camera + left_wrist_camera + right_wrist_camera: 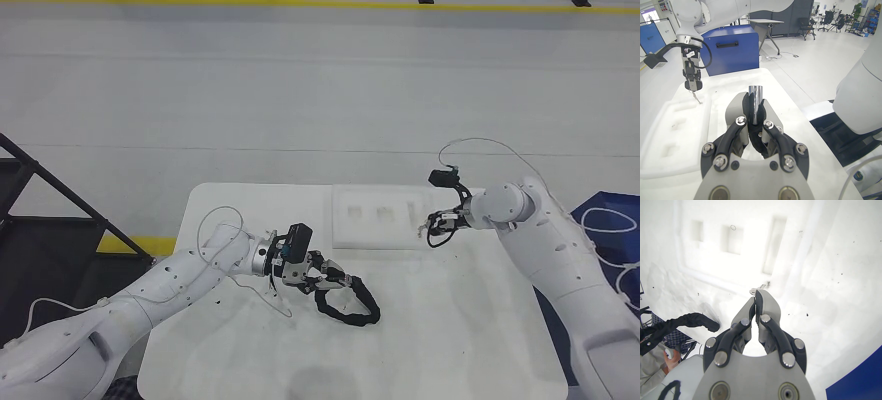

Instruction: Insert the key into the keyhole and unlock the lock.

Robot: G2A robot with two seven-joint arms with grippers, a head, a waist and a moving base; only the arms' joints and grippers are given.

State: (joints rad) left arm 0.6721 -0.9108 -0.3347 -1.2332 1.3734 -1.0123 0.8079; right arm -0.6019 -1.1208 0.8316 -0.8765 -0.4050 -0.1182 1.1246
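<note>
Top view: the left gripper (318,272) sits over the near middle of the white table (470,330), with the lock (350,303) trailing from it as a black loop of cable above the tabletop. The right gripper (432,228) is well apart from it, at the right edge of the white foam tray (362,236). This view is too coarse to show the key. The left wrist view fills that in. The left gripper's fingers (735,106) are clamped on the lock's end, a polished chrome cylinder standing upright out of a black fabric sleeve, and I cannot make out the keyhole. Farther off, the right gripper points down with a small silver key (696,98) hanging tilted from its tips. The key's point is at the tray's surface, just beside the long recess. The right wrist view shows what the others miss. The right fingers are pressed together on the key's head, with only a short silver stub poking past them. A tiny ring (733,227) lies in the tray's middle square pocket. Part of the black sleeved cable shows off to one side.
</note>
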